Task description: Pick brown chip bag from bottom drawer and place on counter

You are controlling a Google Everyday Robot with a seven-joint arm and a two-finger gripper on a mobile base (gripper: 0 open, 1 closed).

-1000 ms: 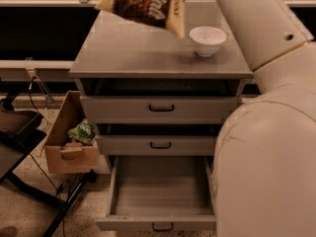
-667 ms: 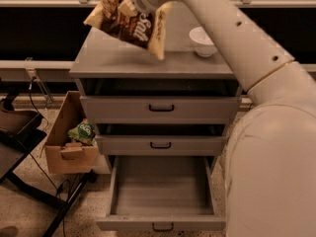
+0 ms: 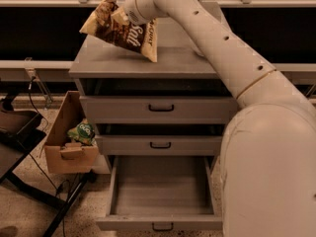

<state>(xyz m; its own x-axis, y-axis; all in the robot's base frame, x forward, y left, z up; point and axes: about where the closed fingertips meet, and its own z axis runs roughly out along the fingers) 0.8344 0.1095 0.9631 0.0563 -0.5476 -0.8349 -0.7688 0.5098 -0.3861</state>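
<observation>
The brown chip bag (image 3: pixel 121 27) hangs tilted over the left part of the counter (image 3: pixel 98 60). Its lower corner is at or just above the counter surface; I cannot tell whether it touches. My gripper (image 3: pixel 120 15) is opening at the bag's upper edge, at the end of the white arm that reaches in from the right. The bottom drawer (image 3: pixel 160 194) is pulled wide open, and nothing shows inside it.
Two shallower drawers (image 3: pixel 160 108) above it are partly open. A cardboard box (image 3: pixel 66 149) with a small green snack bag (image 3: pixel 83 131) stands left of the cabinet. A black stand (image 3: pixel 19 147) is at far left. My arm's body fills the right side.
The arm has swung left and down with the bag, bringing its lower corner to the counter. The white bowl is now hidden behind the arm.
</observation>
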